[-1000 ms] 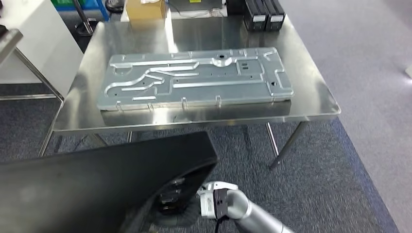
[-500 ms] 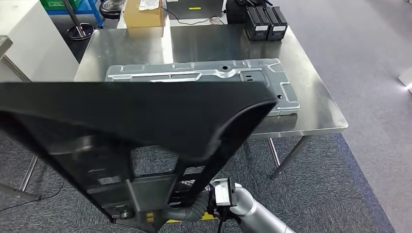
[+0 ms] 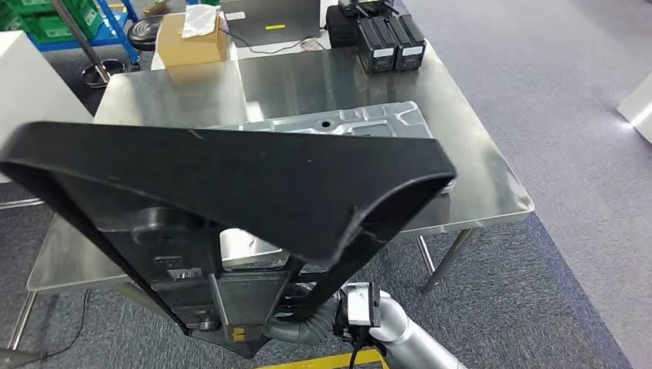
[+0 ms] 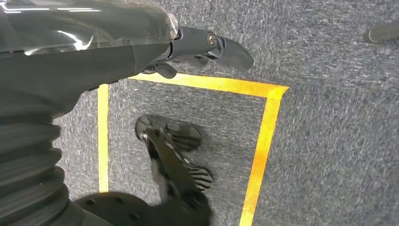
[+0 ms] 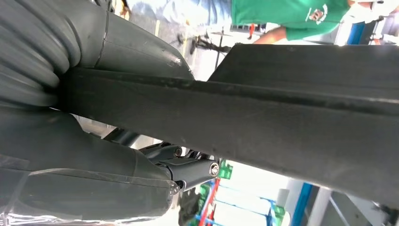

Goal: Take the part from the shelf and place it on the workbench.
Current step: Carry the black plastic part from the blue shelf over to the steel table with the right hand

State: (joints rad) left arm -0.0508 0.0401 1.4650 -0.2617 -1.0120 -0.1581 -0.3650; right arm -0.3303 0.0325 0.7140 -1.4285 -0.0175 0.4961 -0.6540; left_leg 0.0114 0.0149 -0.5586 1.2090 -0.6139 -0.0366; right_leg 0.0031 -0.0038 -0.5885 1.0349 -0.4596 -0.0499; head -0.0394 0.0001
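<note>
A large black moulded part (image 3: 231, 184) stands tilted close in front of me in the head view and hides the near half of the steel workbench (image 3: 477, 169). My right hand (image 5: 108, 179) grips the part (image 5: 282, 122) along its edge, thumb on one face and fingers (image 5: 188, 169) on the other. From the bottom of the head view my right arm (image 3: 400, 330) reaches up under the part. In the left wrist view my left hand (image 4: 141, 52) hangs over the carpet with its fingers (image 4: 226, 47) loose, holding nothing.
A grey machined metal plate (image 3: 369, 119) lies across the workbench middle. At the far edge sit a cardboard box (image 3: 191, 42), a laptop (image 3: 269, 19) and black cases (image 3: 388, 38). A white cabinet (image 3: 23, 84) stands left. Yellow tape (image 4: 261, 141) marks the carpet. A person in green (image 5: 291, 16) stands nearby.
The black part has risen from low at the bottom left to cover the plate's near side. The whole view has shifted, bringing the workbench closer.
</note>
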